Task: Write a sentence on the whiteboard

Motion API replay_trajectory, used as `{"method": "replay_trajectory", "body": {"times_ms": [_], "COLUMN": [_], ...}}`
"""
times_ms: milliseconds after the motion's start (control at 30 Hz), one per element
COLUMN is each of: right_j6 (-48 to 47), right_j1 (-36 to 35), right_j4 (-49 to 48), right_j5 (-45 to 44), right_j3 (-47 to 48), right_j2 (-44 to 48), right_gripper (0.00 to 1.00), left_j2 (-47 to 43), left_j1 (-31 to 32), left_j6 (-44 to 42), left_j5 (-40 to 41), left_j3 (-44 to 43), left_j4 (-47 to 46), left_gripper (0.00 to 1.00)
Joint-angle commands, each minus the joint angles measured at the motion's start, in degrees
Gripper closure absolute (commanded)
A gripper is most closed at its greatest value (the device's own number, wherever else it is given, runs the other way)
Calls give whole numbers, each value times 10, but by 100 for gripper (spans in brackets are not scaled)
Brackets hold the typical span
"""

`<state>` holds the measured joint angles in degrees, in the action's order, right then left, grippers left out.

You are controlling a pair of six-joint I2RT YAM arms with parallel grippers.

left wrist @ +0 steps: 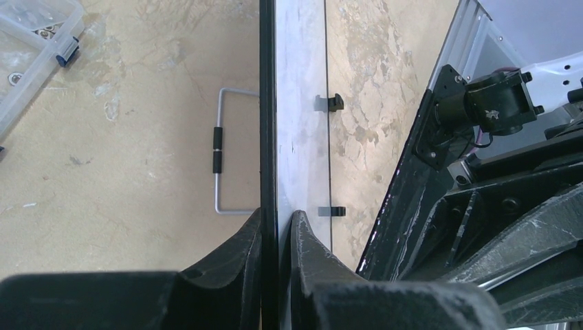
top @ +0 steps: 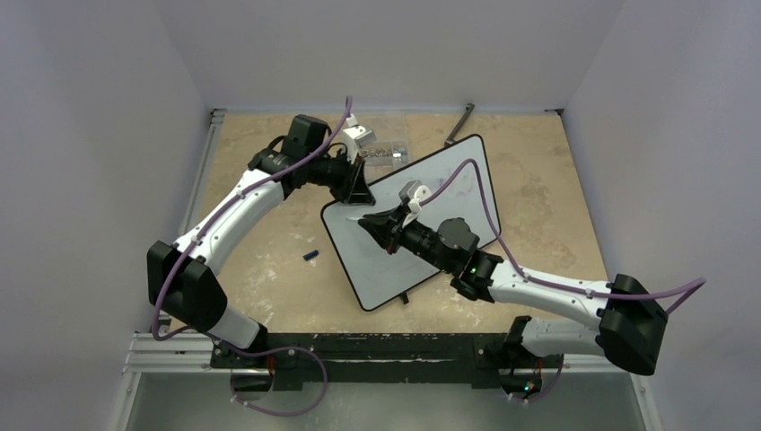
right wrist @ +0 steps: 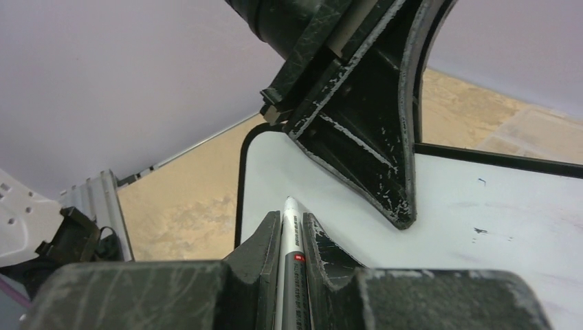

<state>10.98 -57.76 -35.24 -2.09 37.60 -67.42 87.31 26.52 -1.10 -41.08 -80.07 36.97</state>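
While the tabletop [top: 538, 180] carried everything, the whiteboard [top: 381, 260] took up its middle, turned askew so one rounded corner pointed toward the far edge and another toward the near edge. From the top view I could not tell whether it lay flat or was tipped up slightly along its left side.

The left gripper [top: 359, 193] pinched the frame on the side facing the far left corner, one finger over the white face and one behind it. The right gripper [top: 368, 222] hung over that same end of the whiteboard, its fingers pressed together on a marker [right wrist: 289, 237] that pointed at the surface. No sentence showed, only two tiny blue marks [right wrist: 480, 181]. A blue cap [top: 310, 256] lay loose toward the near left.

Trouble looked likeliest from crowding. The left gripper's upper finger sat just ahead of the marker, so a stroke toward it could strike it and skew the lettering. Writing pressure could also slide the whiteboard out of the edge pinch. The right arm's purple cable [top: 480, 193] arched above the white face and could smear wet ink.
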Motion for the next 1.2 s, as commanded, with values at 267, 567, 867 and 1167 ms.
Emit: {"method": "replay_trajectory", "body": {"times_ms": [267,567,867,1167], "right_j6": [-9,-6,4,5], "right_j1": [-7,-13,-18,-19], "right_j4": [-44,-36,-23,2], "right_j5": [-58,-49,-55,-102], "right_j3": [11,8,-4,-17], "right_j2": [-34,-50,-50,-30], "right_gripper": [100,100,100,100], "left_j2": [10,10,9,9], "left_j1": [24,25,24,25], "left_j6": [-88,-89,-88,-89], "left_j5": [89,91,92,94], "left_j3": [10,9,9,10], "left_j4": [6,6,6,7], "left_gripper": [100,100,100,100]}}
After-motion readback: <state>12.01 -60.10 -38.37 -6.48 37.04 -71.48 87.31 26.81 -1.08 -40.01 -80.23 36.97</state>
